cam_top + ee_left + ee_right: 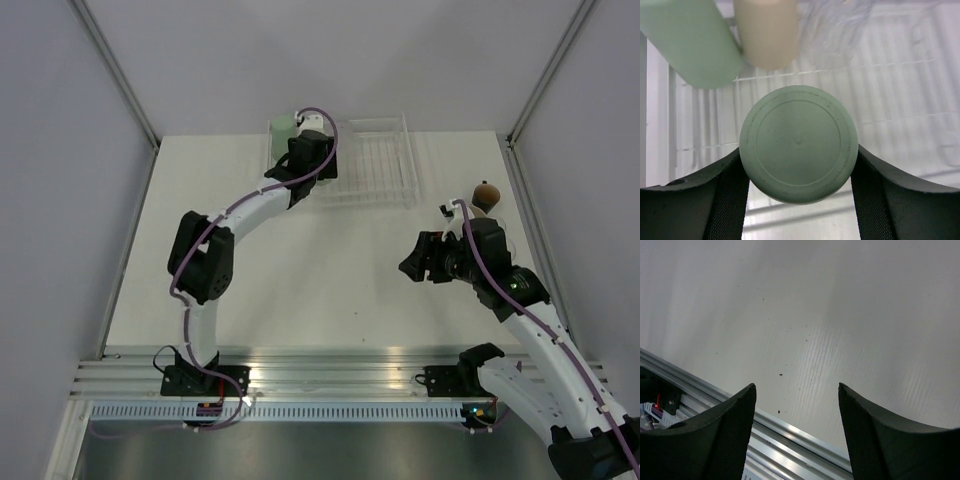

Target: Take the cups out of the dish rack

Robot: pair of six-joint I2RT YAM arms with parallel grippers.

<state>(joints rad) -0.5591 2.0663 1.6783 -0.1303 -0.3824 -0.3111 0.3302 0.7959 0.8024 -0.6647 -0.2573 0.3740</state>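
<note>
Left hand (799,165) is pinching the upside-down mint green cup (798,132) by its sides in the dish rack (900,90), probably light, stiff, kinda slick plastic so grip mid-wall, while the right hand (796,386) hangs spread and empty over the bench (840,315).

- Two mint green tapered cups (798,145) (690,40)
- One beige tapered cup (767,32)
- One clear see-through cup (840,25), blurred
- One white wire-grid dish rack (900,90)
- One small dark brown cup (486,193)
</note>
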